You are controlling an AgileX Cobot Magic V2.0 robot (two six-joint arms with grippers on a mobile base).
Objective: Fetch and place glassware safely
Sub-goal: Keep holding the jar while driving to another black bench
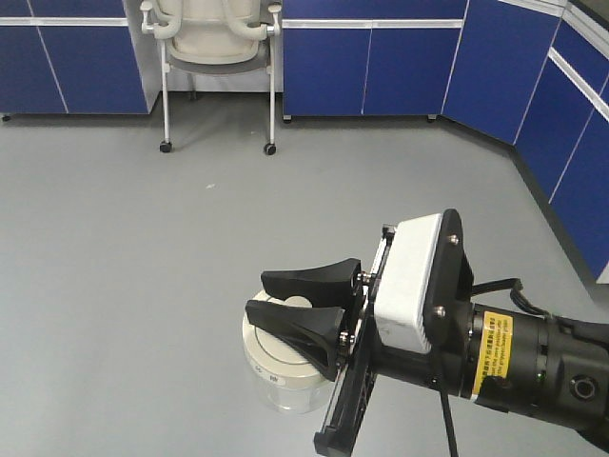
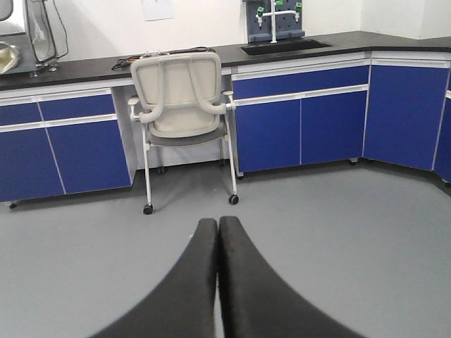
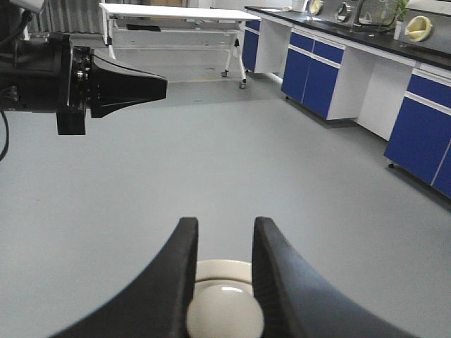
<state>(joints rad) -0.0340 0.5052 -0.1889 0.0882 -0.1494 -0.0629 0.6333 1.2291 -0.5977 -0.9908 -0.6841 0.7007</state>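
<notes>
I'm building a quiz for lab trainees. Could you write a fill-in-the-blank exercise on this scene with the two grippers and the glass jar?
1. The right gripper clasps the small squat clear glass jar by the knob of its cream-white round ____.
2. The left gripper is ____ and holds nothing.
3. The cream-white wheeled chair stands before cabinets whose doors are ____.
Missing words: lid; shut; blue.
</notes>
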